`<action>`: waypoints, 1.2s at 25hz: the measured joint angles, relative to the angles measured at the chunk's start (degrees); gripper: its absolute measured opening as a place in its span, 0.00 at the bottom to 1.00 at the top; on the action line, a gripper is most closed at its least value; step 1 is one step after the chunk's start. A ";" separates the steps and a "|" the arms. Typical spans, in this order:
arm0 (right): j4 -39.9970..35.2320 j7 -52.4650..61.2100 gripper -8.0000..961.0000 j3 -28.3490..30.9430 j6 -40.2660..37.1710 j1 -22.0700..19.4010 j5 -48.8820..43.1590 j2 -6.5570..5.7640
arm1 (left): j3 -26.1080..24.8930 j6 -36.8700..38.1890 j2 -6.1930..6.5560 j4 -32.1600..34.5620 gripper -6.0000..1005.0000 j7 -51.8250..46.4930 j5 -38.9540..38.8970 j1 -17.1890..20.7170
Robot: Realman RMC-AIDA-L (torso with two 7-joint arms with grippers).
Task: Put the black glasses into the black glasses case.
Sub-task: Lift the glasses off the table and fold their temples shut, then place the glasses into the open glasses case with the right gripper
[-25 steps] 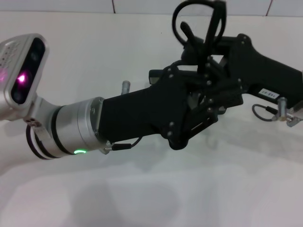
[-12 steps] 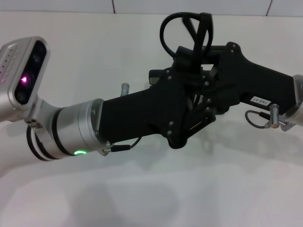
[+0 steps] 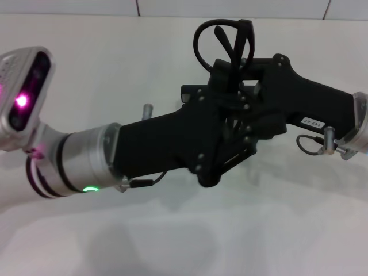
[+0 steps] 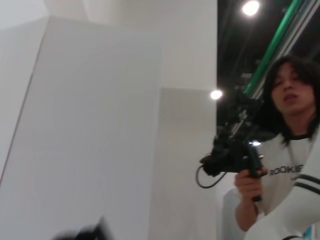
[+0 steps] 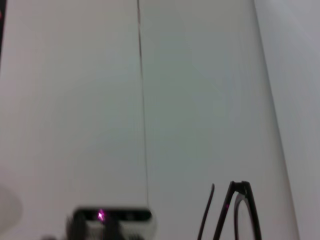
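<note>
The black glasses [image 3: 223, 39] stand up in the air at the top middle of the head view, folded temple arms upward, gripped from below by my right gripper [image 3: 231, 68], which reaches in from the right. They also show in the right wrist view [image 5: 235, 212]. My left gripper [image 3: 230, 135] reaches in from the left and lies just under and in front of the right one. A small black edge [image 3: 188, 92] shows behind the left gripper; it may be the black glasses case, most of it hidden by the arms.
The white table [image 3: 172, 230] lies below both arms, with a white tiled wall [image 3: 86, 7] behind. The left wrist camera housing [image 3: 23, 98] glows pink at the far left. The left wrist view shows a person [image 4: 285, 150] holding a camera rig.
My right gripper has moved left and slightly down with the glasses, closer over the left gripper. The left arm has shifted a little to the left.
</note>
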 joint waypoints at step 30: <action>-67.64 84.37 0.13 -7.52 7.16 9.41 -109.01 0.14 | -11.13 6.02 6.97 -0.38 0.12 2.43 2.54 12.35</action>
